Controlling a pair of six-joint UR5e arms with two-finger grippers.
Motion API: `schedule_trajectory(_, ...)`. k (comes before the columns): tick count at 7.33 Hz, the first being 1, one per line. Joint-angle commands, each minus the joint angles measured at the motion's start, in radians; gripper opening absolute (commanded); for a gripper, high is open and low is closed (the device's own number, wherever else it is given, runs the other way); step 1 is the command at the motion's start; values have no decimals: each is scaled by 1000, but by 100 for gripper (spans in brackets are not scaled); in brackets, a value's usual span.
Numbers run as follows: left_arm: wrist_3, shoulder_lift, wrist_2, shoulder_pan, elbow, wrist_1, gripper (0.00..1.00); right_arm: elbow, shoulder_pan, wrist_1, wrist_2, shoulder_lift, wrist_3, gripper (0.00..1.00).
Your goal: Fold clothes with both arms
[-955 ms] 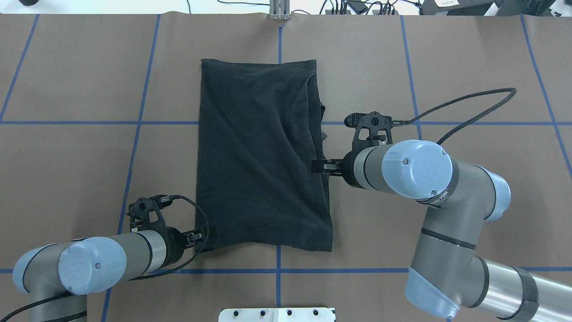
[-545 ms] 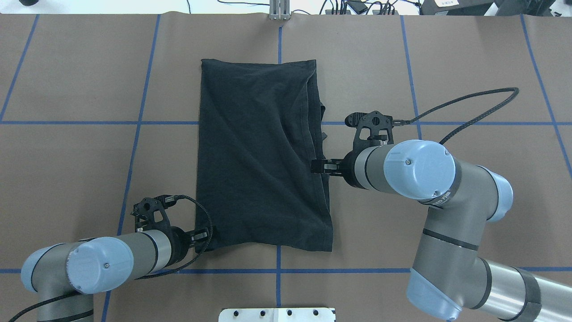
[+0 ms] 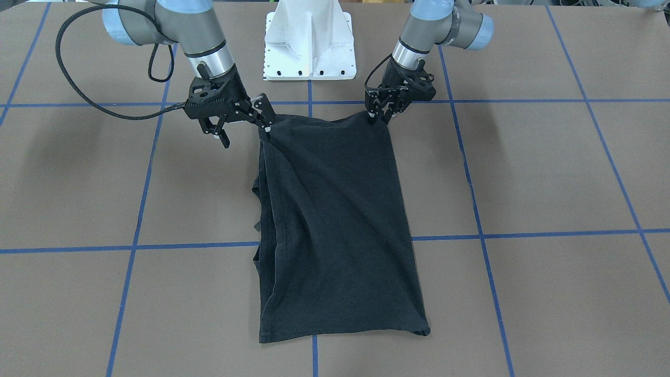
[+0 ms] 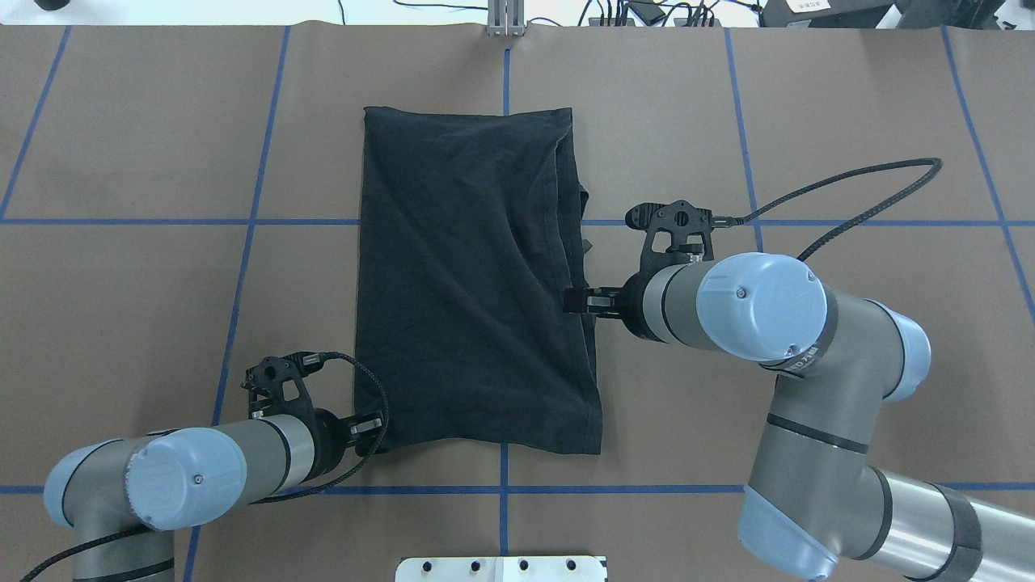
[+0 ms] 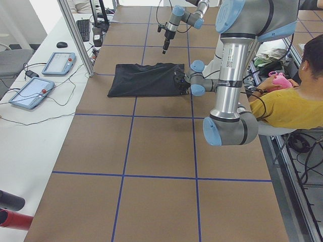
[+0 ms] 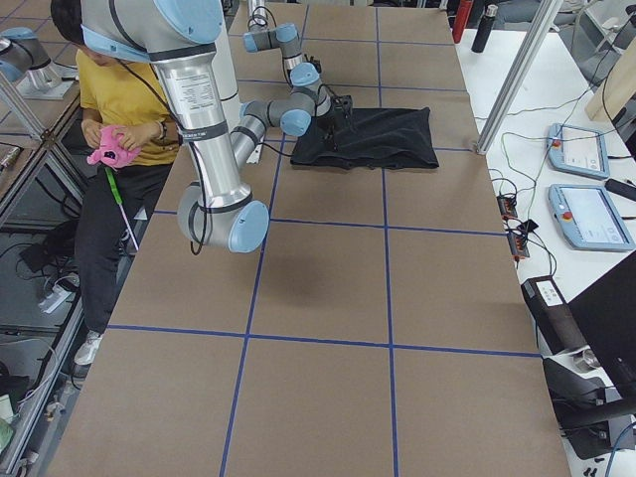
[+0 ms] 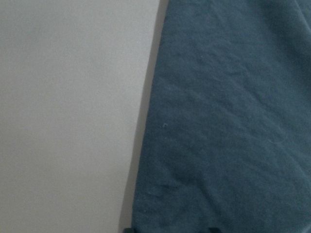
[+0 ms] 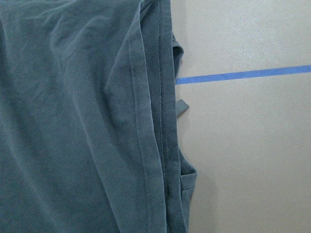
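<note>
**Item 1: T-shirt [image 4: 473, 283].** Black, plain side up, no print showing. Folded into a long rectangle and lying flat with light creases at the middle of the counter [image 4: 121, 323], its long axis running away from the robot. Stacked hems and seams run along the edge on the robot's right, where small bits of cloth stick out past the fold. It crosses two blue tape lines [image 4: 162, 221] of the counter's grid.

**Item 2: left gripper [image 4: 368, 426].** Low at the shirt's near corner on the robot's left. In its wrist view the cloth lies flat close beneath, with the shirt's edge running beside bare counter. Two finger tips just show at the bottom of that view, set apart: fingers parted, nothing held.

**Item 3: right gripper [image 4: 576, 301].** Over the shirt's right-hand edge, about midway along it, raised clear of the cloth. In the front-facing view the fingers [image 3: 222, 137] are spread wide: parted, nothing held.

**Item 4: surroundings.** White mounting base [image 3: 310, 47] at the robot's edge of the counter. A seated person in a yellow shirt [image 5: 298, 106] beside the robot, holding something pink. Two handheld control tablets [image 5: 30, 92] on the white side bench.
</note>
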Motion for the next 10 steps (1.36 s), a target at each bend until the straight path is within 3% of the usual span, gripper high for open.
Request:
schedule_trajectory(1,0,1,0,0,-3,0,35,1,0,0,0,-5,0,100)
schedule_trajectory(9,6,9,-2,20,-10,3,39,9,0,0,-2,-10,0,100)
schedule_trajectory(10,3,9,-2,31,-12,3,32,9,0,0,0,-13,0,100)
